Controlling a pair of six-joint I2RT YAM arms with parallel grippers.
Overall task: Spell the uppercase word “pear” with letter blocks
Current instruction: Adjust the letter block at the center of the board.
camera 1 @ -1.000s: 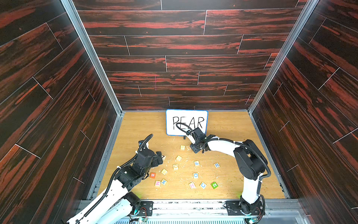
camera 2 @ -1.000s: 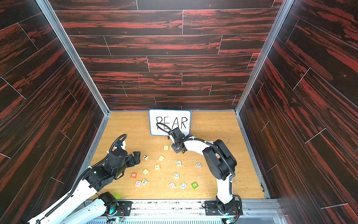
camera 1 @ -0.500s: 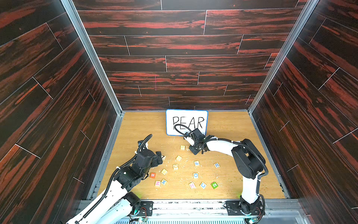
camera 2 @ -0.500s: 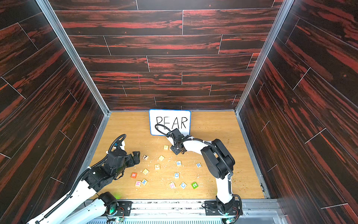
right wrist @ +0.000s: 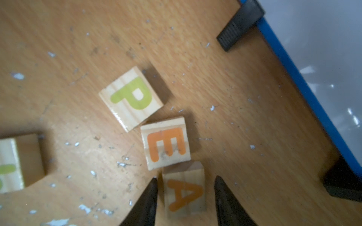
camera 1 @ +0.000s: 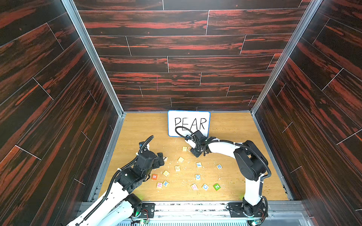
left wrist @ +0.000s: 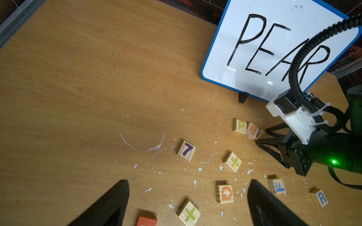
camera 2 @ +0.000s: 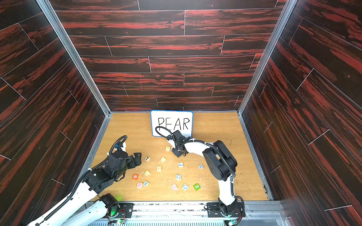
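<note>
Whiteboard (camera 1: 189,123) upright at back centre of worktop (camera 1: 141,127). Just before it, row: P block (right wrist: 131,97) leftmost, E block (right wrist: 166,143) next, A block (right wrist: 184,193) rightmost, neighbours close together. A block between jaws of right gripper (right wrist: 186,178), gap each side. R block (camera 1: 219,166) well apart, nearer front, right. 7 block (left wrist: 187,150) left of centre, near left gripper (left wrist: 189,180). Other blocks (camera 1: 197,177) scattered toward front.
</note>
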